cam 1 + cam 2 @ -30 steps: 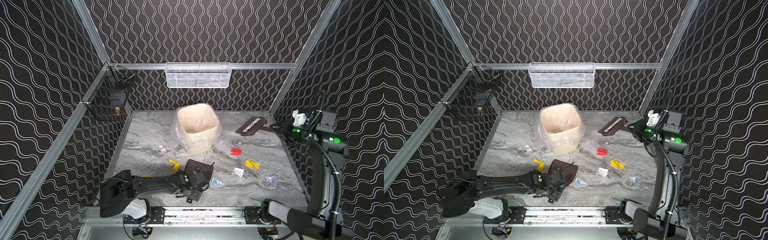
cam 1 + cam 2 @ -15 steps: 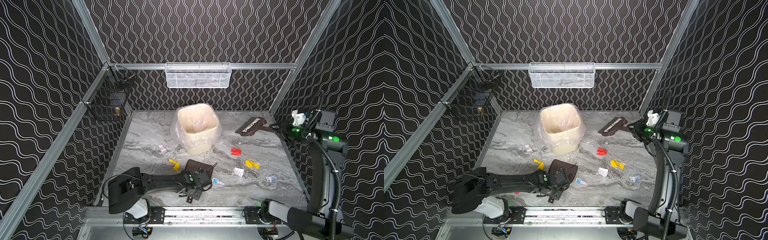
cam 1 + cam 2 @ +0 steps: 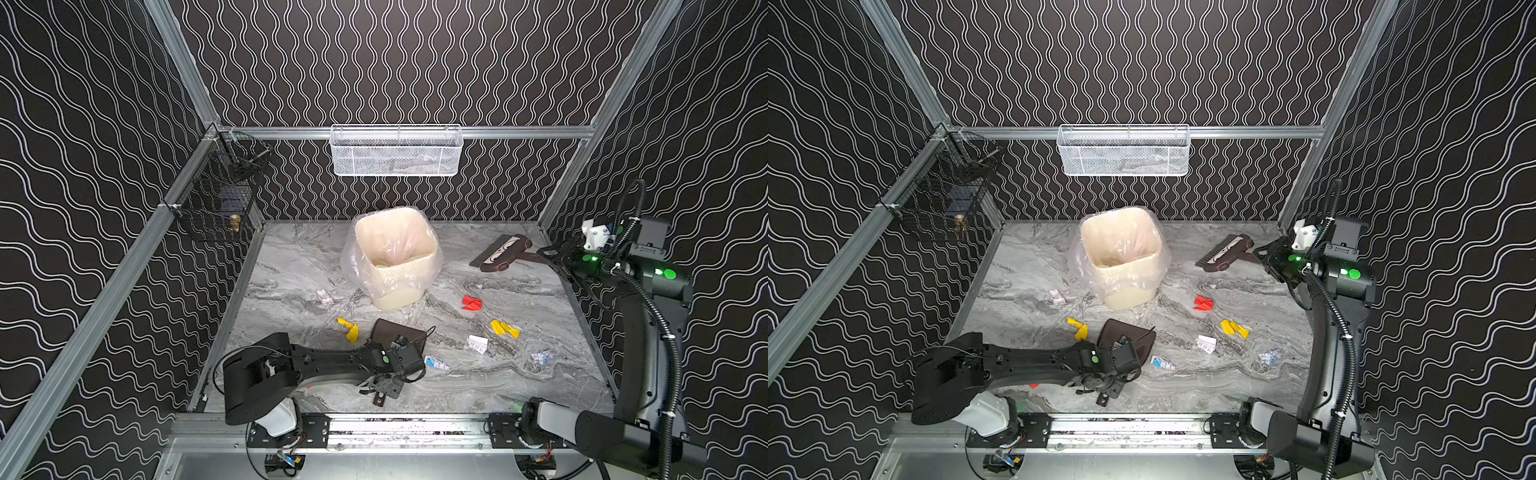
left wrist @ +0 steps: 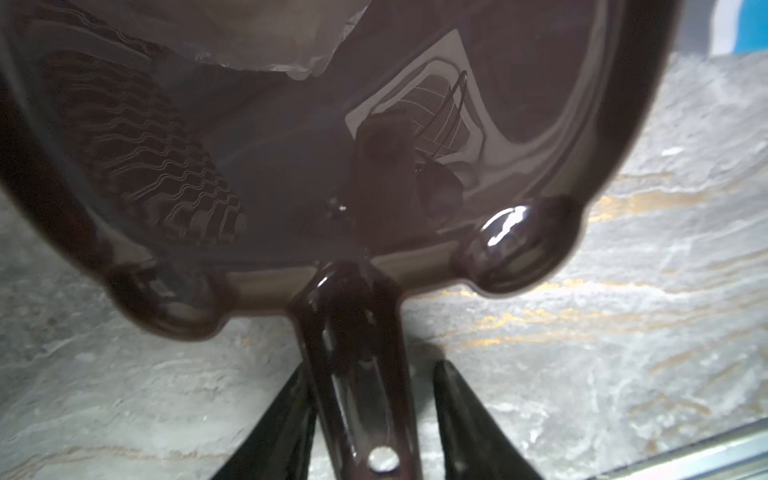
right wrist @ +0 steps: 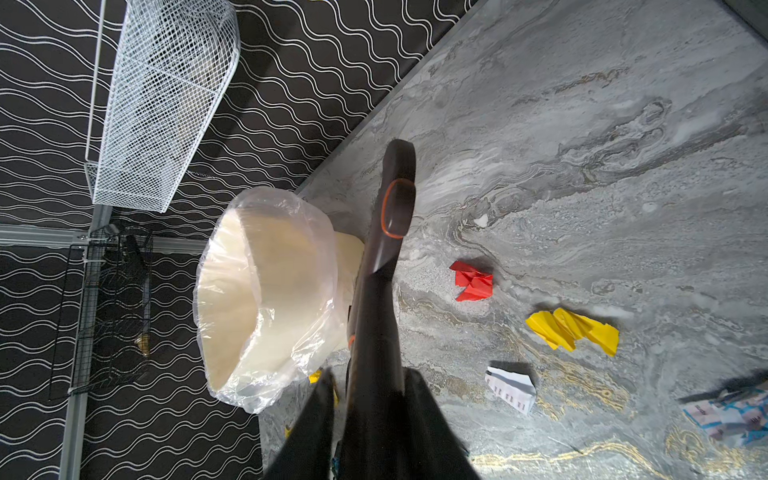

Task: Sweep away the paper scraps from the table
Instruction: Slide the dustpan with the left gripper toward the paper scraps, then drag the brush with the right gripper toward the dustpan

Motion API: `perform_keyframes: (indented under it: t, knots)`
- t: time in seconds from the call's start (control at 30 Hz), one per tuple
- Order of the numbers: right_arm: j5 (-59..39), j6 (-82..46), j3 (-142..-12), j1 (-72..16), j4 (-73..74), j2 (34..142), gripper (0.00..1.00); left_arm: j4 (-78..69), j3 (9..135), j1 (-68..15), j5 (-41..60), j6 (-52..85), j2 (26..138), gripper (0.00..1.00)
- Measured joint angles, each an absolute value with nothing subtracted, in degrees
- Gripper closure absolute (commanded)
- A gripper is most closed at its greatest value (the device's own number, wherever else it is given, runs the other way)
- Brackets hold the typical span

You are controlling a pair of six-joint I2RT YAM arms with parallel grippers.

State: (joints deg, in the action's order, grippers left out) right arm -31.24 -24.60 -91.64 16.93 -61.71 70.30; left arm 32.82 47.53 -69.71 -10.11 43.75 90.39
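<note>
A: How far is the robot with the sweeping?

B: By my judgement, at the very start. The small crumpled paper scraps point(image 3: 471, 302), red, yellow and white with print, all lie loose on the grey-and-white marble-veined table point(image 3: 291, 257). None is in the dark brown glossy plastic dustpan point(image 3: 399, 332). It lies near the front, before the cream plastic bin with a clear liner point(image 3: 395, 253).

A: And the grippers?

B: The left gripper point(image 4: 374, 368) has its jaws narrow on both sides of the dustpan's handle. One finger touches it and a small gap shows beside the other, so there is no firm grip yet. The right gripper point(image 5: 370, 374) is clamped on the handle of the dark brown hand brush point(image 3: 500, 253), near the back right corner.

A: What is left?

B: Everything: gathering, lifting, emptying.

A: And the surface, the room?

B: The table is flat and smooth, framed by aluminium rails. Black walls with white wavy lines enclose it. A white wire-mesh basket point(image 3: 395, 151) hangs on the back rail, and a black wire basket point(image 3: 220, 203) on the left one.
</note>
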Motion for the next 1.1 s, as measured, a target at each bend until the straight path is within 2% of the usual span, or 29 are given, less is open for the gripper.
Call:
perform_keyframes:
  t: [0.63, 0.9, 1.1]
  knots:
    - [-32.1, -24.6, -91.1, 16.7, -61.6, 70.3, 1.0, 30.5, 47.2, -69.7, -11.2, 44.2, 90.2, 0.84]
    - [-32.4, -23.3, -89.8, 16.1, -62.1, 69.8, 1.0, 36.2, 49.1, -69.7, -12.1, 43.1, 87.4, 0.91]
    - [-30.0, -17.8, -95.7, 14.2, -68.9, 71.5, 1.0, 42.8, 51.0, -69.7, -11.2, 39.9, 82.2, 0.94]
